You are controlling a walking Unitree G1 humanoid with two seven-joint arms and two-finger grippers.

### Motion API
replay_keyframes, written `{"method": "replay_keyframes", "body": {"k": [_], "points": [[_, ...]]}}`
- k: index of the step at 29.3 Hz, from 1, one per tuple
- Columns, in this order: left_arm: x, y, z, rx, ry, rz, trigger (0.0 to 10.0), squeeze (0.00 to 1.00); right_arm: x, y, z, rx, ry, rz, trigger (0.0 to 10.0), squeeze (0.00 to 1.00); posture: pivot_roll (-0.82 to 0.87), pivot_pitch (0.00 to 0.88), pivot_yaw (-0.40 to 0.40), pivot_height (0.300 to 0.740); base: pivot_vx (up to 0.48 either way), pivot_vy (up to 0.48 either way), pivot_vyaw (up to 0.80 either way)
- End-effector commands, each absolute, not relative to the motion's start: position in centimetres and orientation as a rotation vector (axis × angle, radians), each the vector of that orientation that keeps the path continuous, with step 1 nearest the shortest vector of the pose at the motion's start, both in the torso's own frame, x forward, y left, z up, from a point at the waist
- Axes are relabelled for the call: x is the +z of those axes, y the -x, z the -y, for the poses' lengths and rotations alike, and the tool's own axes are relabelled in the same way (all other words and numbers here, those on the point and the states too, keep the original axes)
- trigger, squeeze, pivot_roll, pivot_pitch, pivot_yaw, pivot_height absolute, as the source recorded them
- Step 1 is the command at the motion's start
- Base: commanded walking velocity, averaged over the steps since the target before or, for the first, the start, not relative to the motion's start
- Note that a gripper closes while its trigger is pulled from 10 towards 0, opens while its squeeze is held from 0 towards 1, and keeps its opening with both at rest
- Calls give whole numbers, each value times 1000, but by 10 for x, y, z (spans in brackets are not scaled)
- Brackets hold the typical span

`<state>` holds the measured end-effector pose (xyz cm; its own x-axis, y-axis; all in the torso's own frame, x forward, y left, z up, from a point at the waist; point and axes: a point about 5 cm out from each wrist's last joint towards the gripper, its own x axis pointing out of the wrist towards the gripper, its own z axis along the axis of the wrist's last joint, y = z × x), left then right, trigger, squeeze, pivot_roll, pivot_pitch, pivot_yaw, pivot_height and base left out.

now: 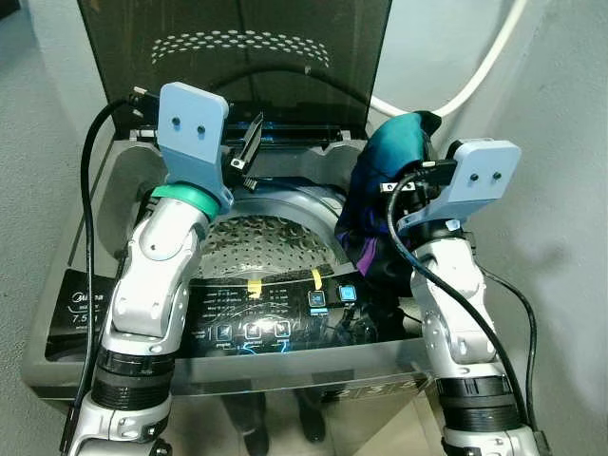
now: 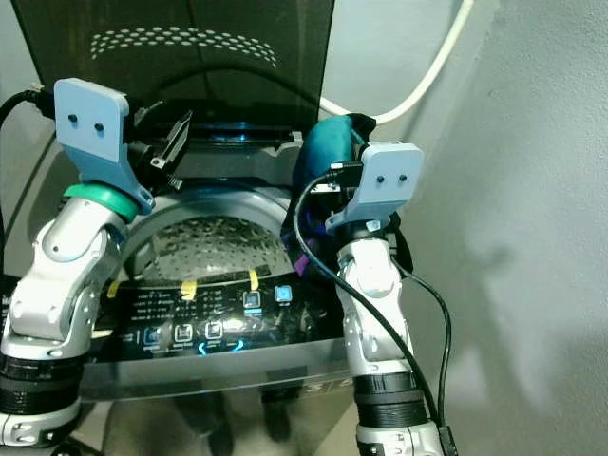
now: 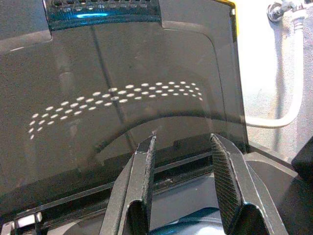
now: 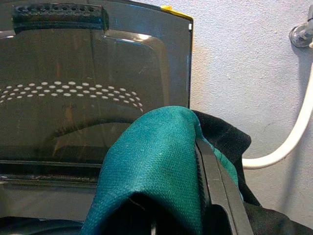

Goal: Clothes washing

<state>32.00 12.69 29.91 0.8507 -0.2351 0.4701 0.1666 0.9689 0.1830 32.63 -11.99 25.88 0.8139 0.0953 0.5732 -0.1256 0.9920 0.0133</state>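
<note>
One bunched teal-and-black garment [image 1: 385, 180] pinched in right pincer [image 1: 404, 185]; left pincer [image 1: 249, 152] spread.

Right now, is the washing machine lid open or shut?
Open: the dark lid stands upright behind the perforated drum, which is exposed.

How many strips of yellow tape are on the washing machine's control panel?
3: one strip at the left beside the left arm, one left of centre, another just right of it, all on the panel's upper edge. The arms may hide more.
</note>
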Motion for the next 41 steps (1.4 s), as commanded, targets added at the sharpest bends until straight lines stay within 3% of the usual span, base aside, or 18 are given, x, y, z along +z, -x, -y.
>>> {"method": "replay_keyframes", "body": {"k": [1,11,16,21,22,25,26,27,28,30,31,32,33,35,36,37,39,41], "points": [[298,-320,-124,-219,-151,506,10000,0,258,-325,121,116,-49,613,10000,0,136,0,39,740,0,0,0],[297,-318,-123,-247,-158,505,10000,0,274,-324,106,205,61,686,10000,0,133,0,42,740,0,0,0],[296,-305,-115,-313,-333,611,10000,0,305,-324,85,376,103,777,10000,0,132,0,42,740,0,0,0],[296,-300,-114,-313,-359,634,10000,0,310,-324,75,455,115,783,10000,0,130,0,41,740,0,0,0],[302,-297,-118,-242,-393,688,10000,0,310,-324,64,527,118,774,10000,0,136,0,34,740,0,0,0],[302,-297,-118,-242,-393,688,10000,0,310,-324,64,527,118,774,10000,0,136,0,34,740,0,0,0],[314,-293,-128,-69,-433,771,10000,0,309,-329,45,571,102,751,10000,0,168,0,10,740,0,0,0],[314,-293,-128,-69,-433,771,10000,0,309,-329,45,571,102,751,10000,0,168,0,10,740,0,0,0],[320,-287,-141,104,-426,798,10000,0,307,-338,28,557,109,711,10000,0,206,0,-19,740,0,0,0],[320,-287,-141,104,-426,798,10000,0,307,-338,28,557,109,711,10000,0,206,0,-19,740,0,0,0],[319,-282,-153,222,-395,780,10000,0,305,-347,17,524,127,671,10000,0,238,4,-46,740,0,0,0],[319,-282,-153,222,-395,780,10000,0,305,-347,17,524,127,671,10000,0,238,4,-46,740,0,0,0],[306,-281,-164,235,-292,668,10000,0,300,-355,12,484,156,631,10000,0,264,13,-67,740,0,0,0],[295,-280,-168,210,-219,588,10000,0,297,-360,12,462,176,607,10000,0,273,15,-75,740,0,0,0],[283,-275,-166,64,-194,518,10000,0,294,-365,14,442,187,581,10000,0,295,24,-92,740,0,0,0],[283,-275,-166,64,-194,518,10000,0,294,-365,14,442,187,581,10000,0,295,24,-92,740,0,0,0],[273,-259,-167,-127,-165,449,10000,0,288,-371,16,415,182,539,10000,0,316,32,-104,740,0,0,0],[273,-254,-173,-151,-160,437,10000,0,285,-373,16,398,187,516,10000,0,326,35,-107,740,0,0,0]]}}
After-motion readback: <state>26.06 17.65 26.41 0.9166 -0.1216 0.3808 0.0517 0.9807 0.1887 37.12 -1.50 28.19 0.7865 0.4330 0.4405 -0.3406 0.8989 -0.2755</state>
